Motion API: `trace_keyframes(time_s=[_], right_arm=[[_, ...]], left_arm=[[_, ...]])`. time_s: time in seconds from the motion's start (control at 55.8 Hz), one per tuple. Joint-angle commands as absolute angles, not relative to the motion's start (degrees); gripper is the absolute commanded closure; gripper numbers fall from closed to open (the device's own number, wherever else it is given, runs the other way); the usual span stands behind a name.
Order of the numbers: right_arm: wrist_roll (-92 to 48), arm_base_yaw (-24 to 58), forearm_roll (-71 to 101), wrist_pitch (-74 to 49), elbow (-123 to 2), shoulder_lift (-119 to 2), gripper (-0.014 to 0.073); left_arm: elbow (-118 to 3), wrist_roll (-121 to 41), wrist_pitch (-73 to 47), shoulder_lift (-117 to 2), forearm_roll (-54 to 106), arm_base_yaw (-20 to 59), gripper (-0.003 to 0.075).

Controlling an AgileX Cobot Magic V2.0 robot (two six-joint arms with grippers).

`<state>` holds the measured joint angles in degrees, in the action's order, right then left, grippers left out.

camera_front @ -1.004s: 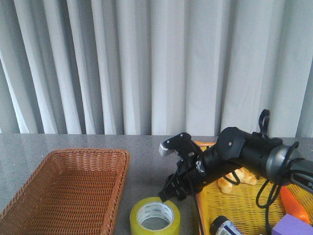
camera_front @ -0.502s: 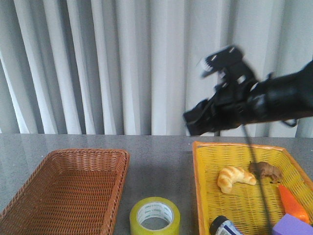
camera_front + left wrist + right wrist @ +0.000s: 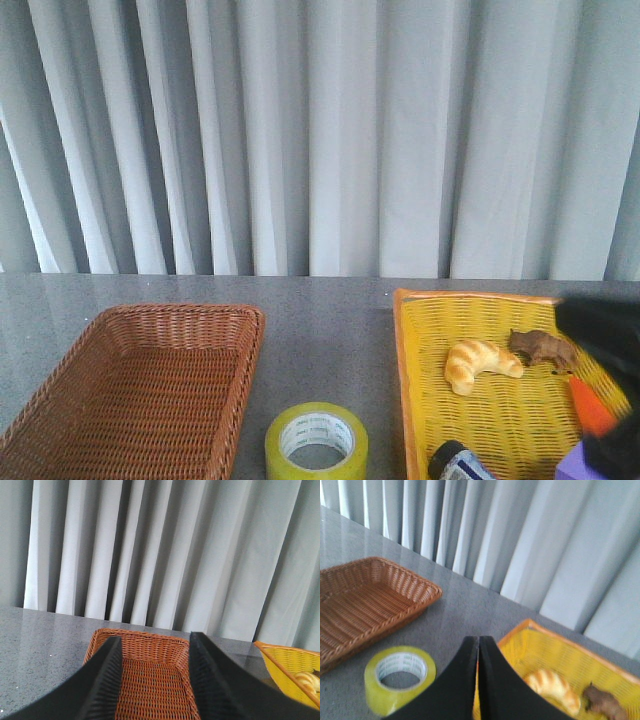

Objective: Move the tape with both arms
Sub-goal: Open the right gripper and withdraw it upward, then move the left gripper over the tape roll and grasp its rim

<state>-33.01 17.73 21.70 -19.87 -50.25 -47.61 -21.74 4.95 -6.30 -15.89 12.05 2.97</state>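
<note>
brown basket (image 3: 135,385): sits far left on the bench (image 3: 320,320), shows nothing inside; likely the drop target for the transfer, my guess.
left pincer (image 3: 152,680): seen only in the left wrist view, fingers (image 3: 102,680) partly open with nothing between them, pointed over the brown basket; reads as parked at the receiving side.
tape (image 3: 317,440): lies flat on the bench, hole up, in the gap between the two baskets, near the front edge; not touched by either arm. Flat pose leaves the core open from above, so a finger-in-core or across-the-wall grip both look feasible.
right pincer (image 3: 479,680): fingers pressed together, pinching nothing, held high above the right side of the yellow basket; must spread before any grasp.
yellow basket (image 3: 402,380): right of the tape, holds croissant (image 3: 480,363), brown animal figure (image 3: 540,347), orange item (image 3: 592,405), a dark-capped item and a purple block at the front edge.
right arm (image 3: 605,335): only a dark blur at the far right of the front view, over the yellow basket.
progress: pick not yet done; handover not started.
</note>
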Motion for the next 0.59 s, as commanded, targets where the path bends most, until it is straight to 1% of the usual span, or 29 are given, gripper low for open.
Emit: trace_keyframes(time_s=[0.0,0.108,0.269,0.43,0.573], right_arm=[[-31.4,17.4,21.1,-12.0,-42.8,-41.8,0.0598],[-31.4,17.4,21.1,-10.4,-34.2,-36.9,0.0598],[-31.7,17.4,21.0,-8.1,-26.1,-32.7,0.0598],[-31.7,17.4,21.0,-8.3,-22.1,-32.3,0.0598],[-31.7,17.4,21.0,-9.4,-20.8,-32.4,0.0598]], left_arm=[[-23.6,5.3,-2.7,-16.7,12.3,3.0,0.0402],[-23.6,5.3,-2.7,-16.8,12.3,3.0,0.0402],[-23.6,5.3,-3.0,-18.6,12.3,3.0,0.0402],[-24.3,5.2,-3.8,-22.9,12.3,3.7,0.0402],[-29.9,0.8,-7.4,-29.1,12.3,7.1,0.0412]])
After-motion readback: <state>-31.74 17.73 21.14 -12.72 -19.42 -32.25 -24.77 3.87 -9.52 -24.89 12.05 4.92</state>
